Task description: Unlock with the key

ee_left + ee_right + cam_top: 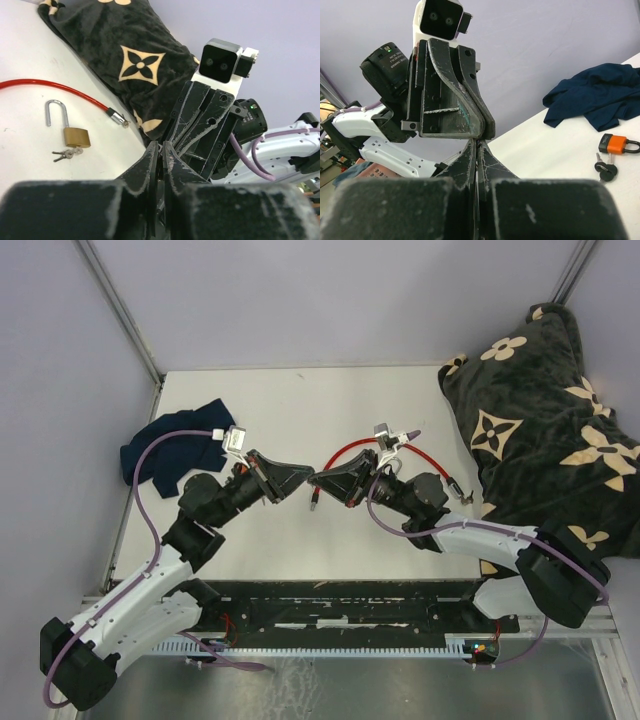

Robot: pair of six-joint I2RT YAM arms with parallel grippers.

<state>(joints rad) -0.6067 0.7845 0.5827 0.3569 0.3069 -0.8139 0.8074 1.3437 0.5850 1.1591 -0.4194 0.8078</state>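
My left gripper (pixel 307 477) and right gripper (pixel 321 481) meet tip to tip above the middle of the table, both shut. In the left wrist view my left gripper (pixel 161 145) presses against the right one's fingers (pixel 200 120). The right wrist view has my right gripper (pixel 478 142) closed under the left one's fingers (pixel 455 100). No key shows between any of the tips. A brass padlock (pixel 76 136) with a small key bunch (pixel 65 154) lies on the table. An orange padlock (pixel 618 144) with black-headed keys (pixel 605 170) lies apart from it.
A red cable (pixel 350 448) curves across the table under the right arm, and its metal end (pixel 118 118) lies near the brass padlock. A black flowered blanket (pixel 540 420) fills the right side. A navy cloth (pixel 170 450) lies at the left wall.
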